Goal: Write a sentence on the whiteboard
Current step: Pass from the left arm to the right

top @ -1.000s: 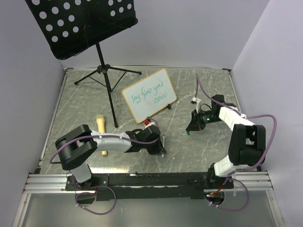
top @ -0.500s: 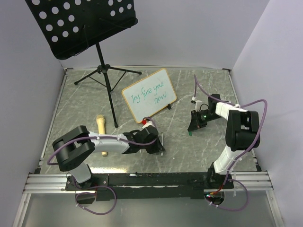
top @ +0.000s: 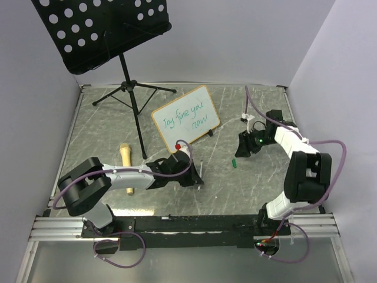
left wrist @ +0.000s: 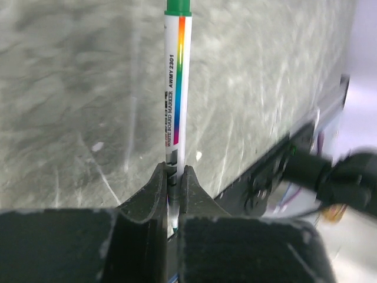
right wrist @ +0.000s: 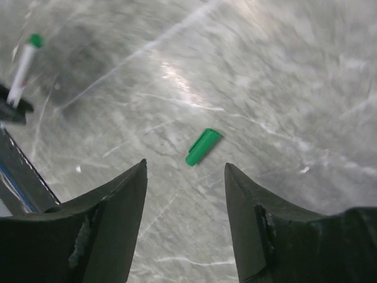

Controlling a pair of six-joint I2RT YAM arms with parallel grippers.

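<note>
One green cap (right wrist: 202,147) now on table (right wrist: 294,88), let go by R claw (right wrist: 184,168).

Cap (top: 233,162) right of marker (top: 201,170), whiteboard (top: 185,118) behind

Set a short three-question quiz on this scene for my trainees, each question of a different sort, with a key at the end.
1. True or false: the left gripper is shut on the marker.
2. Where is the green cap? A) fitted on the marker B) lying loose on the table C) out of sight
3. Fill in the blank: the right gripper, hanging over the cap, is ____ (open or shut).

Key: 1 true; 2 B; 3 open.
</note>
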